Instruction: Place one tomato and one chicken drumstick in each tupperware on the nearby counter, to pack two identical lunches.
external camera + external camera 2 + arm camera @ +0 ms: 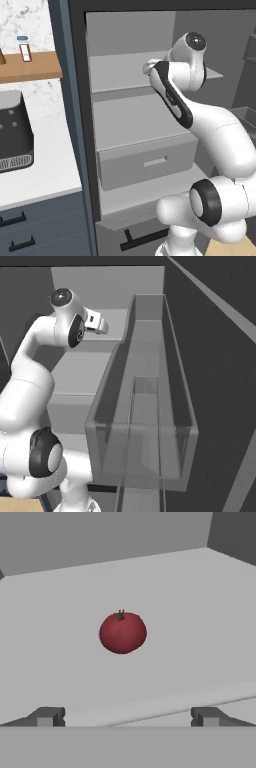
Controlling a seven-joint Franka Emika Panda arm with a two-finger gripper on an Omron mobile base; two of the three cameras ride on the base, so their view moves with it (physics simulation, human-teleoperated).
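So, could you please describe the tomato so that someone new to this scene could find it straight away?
Look inside the open fridge at the pale grey shelf the arm reaches into. On it, ahead of the open end effector and not touching it, sits the tomato. It is round and dark red with a small stem on top, the one coloured thing on that grey shelf.

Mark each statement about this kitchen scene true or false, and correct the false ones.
1. A red tomato sits on a pale grey shelf. True.
2. The pincer is shut on the tomato. False: its fingertips stand wide apart, short of the tomato.
3. The tomato's stem points roughly up in the hand view. True.
4. A drumstick lies beside the tomato. False: the tomato sits alone on that shelf.
5. A dark air fryer stands on the white counter. True.
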